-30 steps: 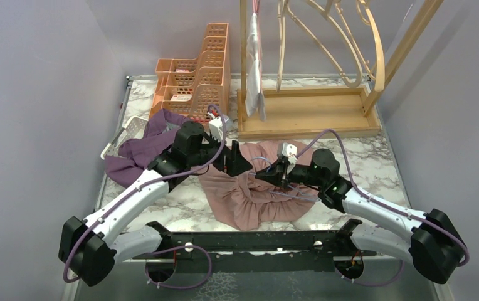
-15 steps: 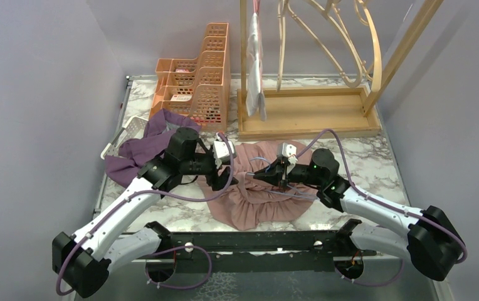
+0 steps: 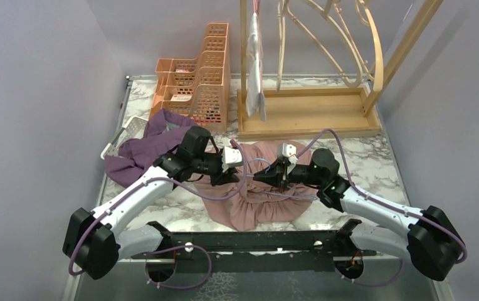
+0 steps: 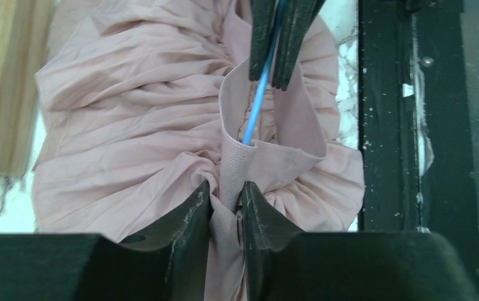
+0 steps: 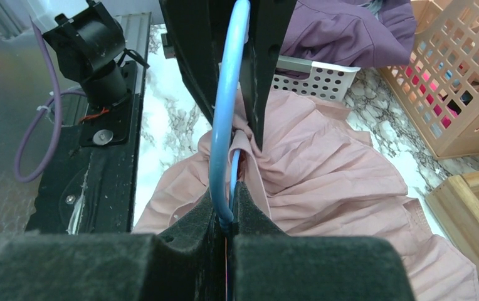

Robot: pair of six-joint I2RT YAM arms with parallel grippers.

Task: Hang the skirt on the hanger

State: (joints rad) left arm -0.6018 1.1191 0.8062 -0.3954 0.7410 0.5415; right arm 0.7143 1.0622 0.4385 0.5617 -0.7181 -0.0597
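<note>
The pink skirt (image 3: 262, 204) lies bunched on the marble table between both arms. My left gripper (image 4: 226, 191) is shut on a standing fold of its waistband (image 4: 234, 166); the cloth fills the narrow gap between the jaws. In the top view the left gripper (image 3: 234, 168) sits over the skirt's left half. My right gripper (image 5: 231, 188) is shut on the thin blue hanger (image 5: 224, 125), whose wire loops forward over the skirt (image 5: 325, 169). The hanger (image 4: 256, 106) dips into the waistband opening right in front of the left jaws. The right gripper (image 3: 273, 177) faces the left one, close to it.
Peach plastic baskets (image 3: 199, 81) stand at the back left, with a purple garment (image 3: 143, 150) spilling from a white basket (image 3: 124, 135). A wooden rack (image 3: 306, 113) with a grey cloth (image 3: 254, 63) hanging on it stands at the back. A black rail (image 3: 256, 241) runs along the near edge.
My left gripper has swung in toward the skirt's middle and closed from wide open onto the waistband. The right gripper has stayed put, still holding the hanger.
</note>
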